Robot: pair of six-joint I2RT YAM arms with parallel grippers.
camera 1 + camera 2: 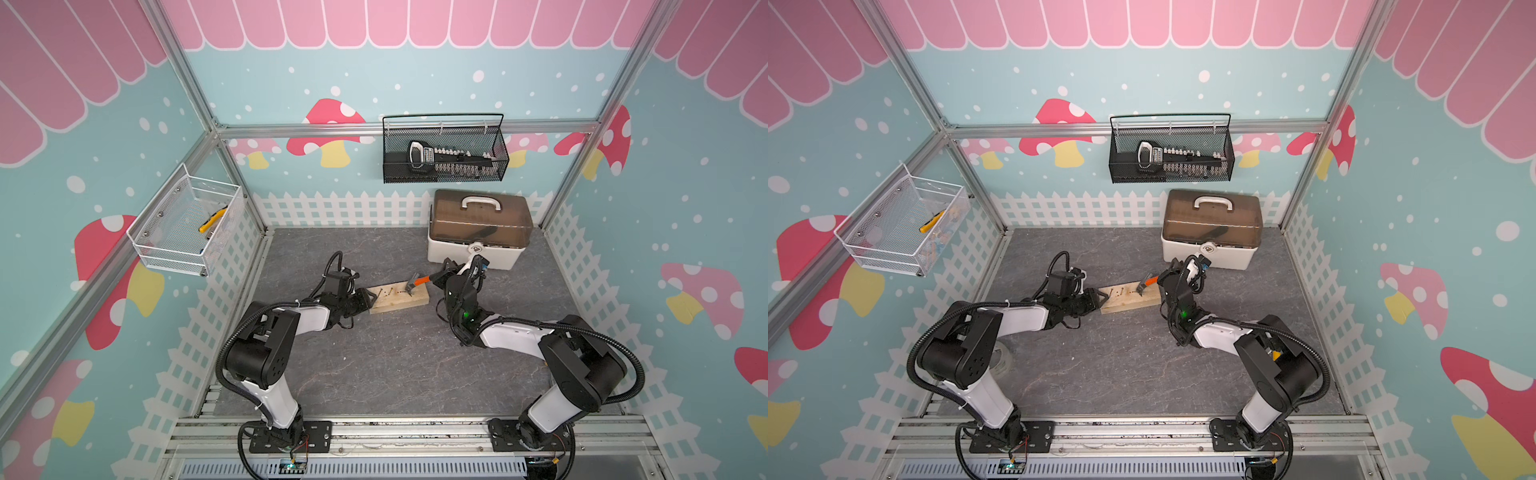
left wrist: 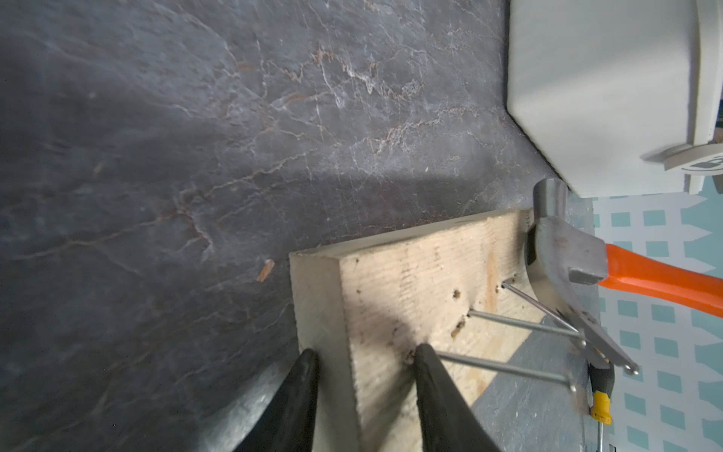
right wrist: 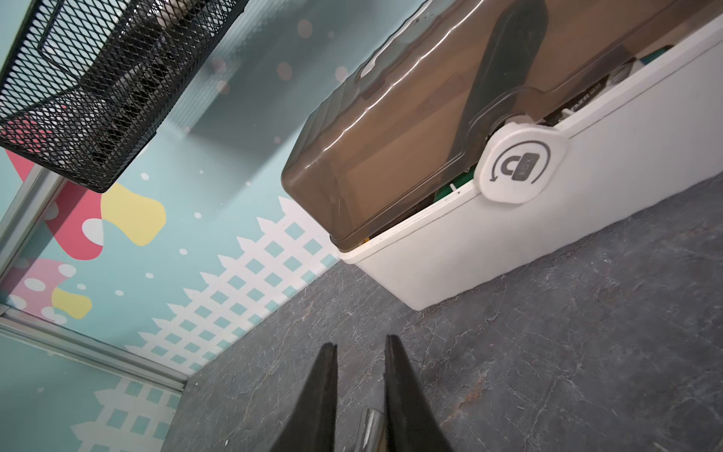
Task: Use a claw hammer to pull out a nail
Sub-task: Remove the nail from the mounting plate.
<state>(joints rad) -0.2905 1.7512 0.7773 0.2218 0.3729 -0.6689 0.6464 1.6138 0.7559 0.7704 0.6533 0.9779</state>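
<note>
Grey slate surface (image 1: 374,374) carries the wooden block (image 2: 410,281). My left jaws pinch its end, and my right jaws are closed on the claw hammer (image 2: 563,250), its claw among the nails (image 2: 524,323). I'd seat the fork fully, then rock the handle back slowly, keeping the block pinned.

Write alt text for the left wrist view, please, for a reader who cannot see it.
A claw hammer, steel head on an orange neck, sets its claw against the heads of nails standing out of a wooden block on a dark table. The left gripper brackets the block's near end; a white box sits behind.
</note>
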